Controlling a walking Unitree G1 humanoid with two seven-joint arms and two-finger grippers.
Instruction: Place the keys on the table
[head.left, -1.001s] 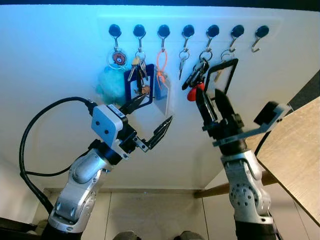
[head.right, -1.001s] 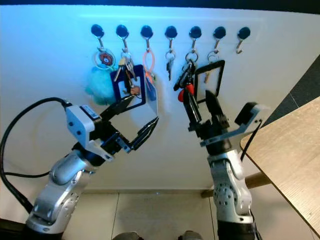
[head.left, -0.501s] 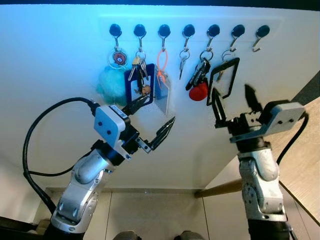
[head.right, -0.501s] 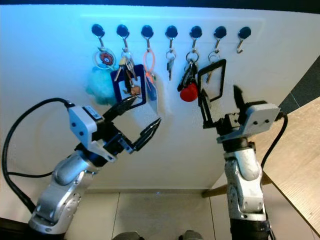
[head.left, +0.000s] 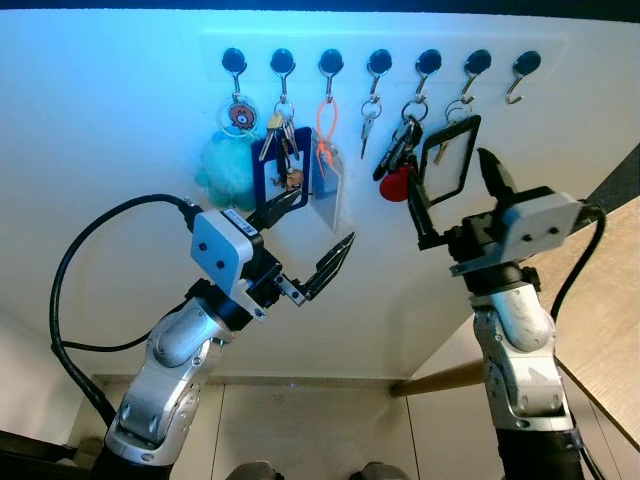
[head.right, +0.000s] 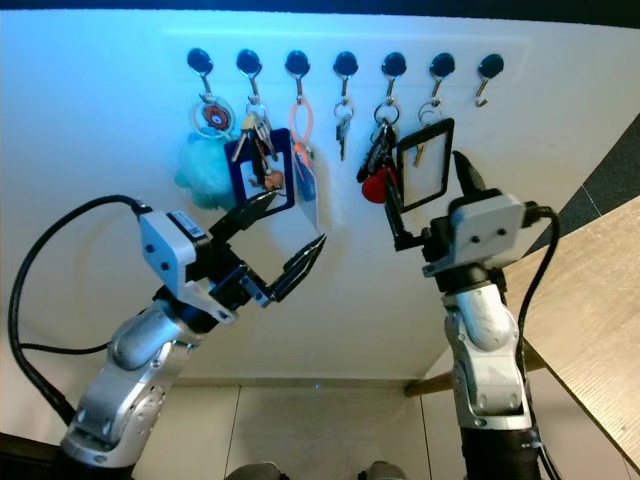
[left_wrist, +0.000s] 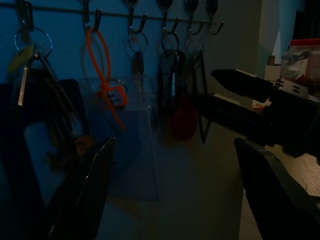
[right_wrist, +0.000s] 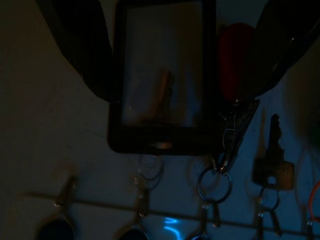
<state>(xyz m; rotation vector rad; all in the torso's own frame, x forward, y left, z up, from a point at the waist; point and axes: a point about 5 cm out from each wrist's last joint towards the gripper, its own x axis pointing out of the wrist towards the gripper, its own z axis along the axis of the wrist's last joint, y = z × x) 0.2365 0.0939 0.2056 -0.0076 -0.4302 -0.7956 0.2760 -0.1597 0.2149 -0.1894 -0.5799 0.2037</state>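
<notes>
Now, scene: white wall (head.left: 120, 130) with a row of seven black hooks (head.left: 376, 62)
Keys: bunch with a red fob (head.left: 397, 184) hangs on the fifth hook from the robot's left, beside a black-framed card holder (head.left: 448, 160) on the sixth
Other hangers: teal pompom (head.left: 216, 172), blue card holder (head.left: 279, 175), orange loop with clear badge (head.left: 325, 170), single small key (head.left: 366, 128); the last hook (head.left: 520, 70) is bare
Right gripper (head.left: 452, 190): raised at the wall, fingers spread wide either side of the black holder, one fingertip just beside the red fob, nothing pinched
Left gripper (head.left: 312, 235): fingers spread, below the blue holder and badge, holding nothing
Desk (head.left: 600, 330): wooden, at the robot's right, well apart from the keys
</notes>
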